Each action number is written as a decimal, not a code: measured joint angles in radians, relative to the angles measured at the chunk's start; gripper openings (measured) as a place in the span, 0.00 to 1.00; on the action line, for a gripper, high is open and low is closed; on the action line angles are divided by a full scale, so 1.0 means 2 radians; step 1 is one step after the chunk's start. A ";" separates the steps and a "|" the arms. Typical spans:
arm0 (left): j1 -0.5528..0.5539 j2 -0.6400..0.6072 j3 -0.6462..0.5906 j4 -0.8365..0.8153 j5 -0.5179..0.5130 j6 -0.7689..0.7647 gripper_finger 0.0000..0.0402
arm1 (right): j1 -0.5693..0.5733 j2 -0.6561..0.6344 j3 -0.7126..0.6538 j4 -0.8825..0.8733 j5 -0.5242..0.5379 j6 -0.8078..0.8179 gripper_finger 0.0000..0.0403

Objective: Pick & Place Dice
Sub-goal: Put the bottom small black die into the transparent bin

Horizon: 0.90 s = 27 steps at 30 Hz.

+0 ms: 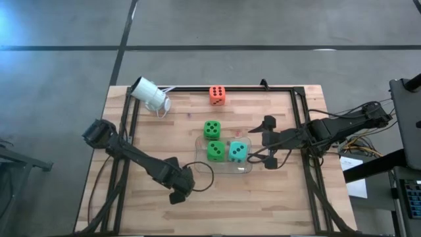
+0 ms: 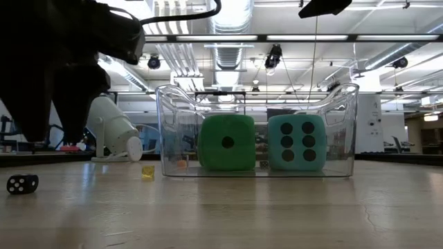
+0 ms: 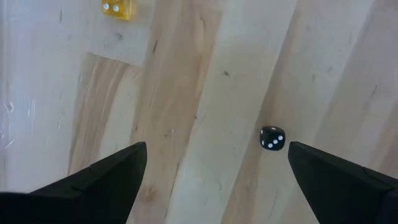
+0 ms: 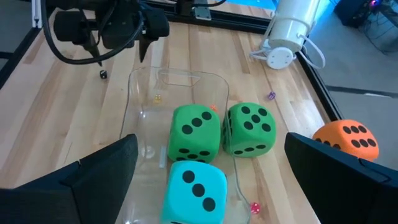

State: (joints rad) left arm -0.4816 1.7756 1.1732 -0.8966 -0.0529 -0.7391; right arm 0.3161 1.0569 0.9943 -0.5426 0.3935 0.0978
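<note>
A clear plastic tub [image 1: 245, 169] at the table's middle holds a green die [image 1: 215, 151] and a teal die [image 1: 237, 152], side by side on its floor. A second green die [image 1: 212, 129] rests on the wood just beyond the tub's far side. An orange die [image 1: 217, 95] lies near the far edge. My right gripper [image 1: 266, 141] hovers open to the right of the tub, slanting down toward it [image 4: 210, 140]. My left gripper [image 1: 179, 191] points down, open, over bare wood near the front [image 3: 217, 147]. A tiny black die [image 3: 272, 138] lies below it.
A white cylindrical camera [image 1: 150, 95] lies at the far left corner, its cable beside it. A tiny yellow die [image 3: 117, 7] and other tiny dice [image 4: 254, 208] lie around the tub. A black frame [image 1: 276, 87] borders the table. Bare wood lies along the near edge.
</note>
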 joint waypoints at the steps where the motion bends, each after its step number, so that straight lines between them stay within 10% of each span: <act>1: 0.000 0.000 0.000 0.000 -0.002 0.000 0.99 | 0.000 0.000 0.000 0.000 0.000 0.000 0.99; 27: -0.035 0.001 -0.001 0.054 -0.023 0.018 0.93 | 0.000 0.000 0.000 0.000 0.000 0.003 0.99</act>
State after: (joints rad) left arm -0.5519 1.7779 1.1721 -0.7893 -0.0981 -0.7029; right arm 0.3161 1.0569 0.9940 -0.5418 0.3935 0.1030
